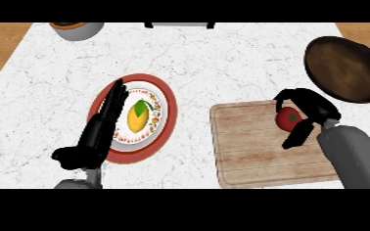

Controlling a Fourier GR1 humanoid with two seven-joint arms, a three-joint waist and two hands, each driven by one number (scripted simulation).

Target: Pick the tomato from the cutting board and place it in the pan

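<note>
On the cutting board (253,147), the right hand (312,108) curls round the half-hidden tomato (288,119).

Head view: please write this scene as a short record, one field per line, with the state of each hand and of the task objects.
tomato: red tomato on the cutting board, near its far right corner
right hand: right hand curled round the tomato
pan: dark pan at the right edge, beyond the board, nothing in it
left hand: left hand open, fingers straight, over the plate's left edge
plate: red-rimmed plate holding a yellow fruit
bowl: grey bowl at far left
</note>
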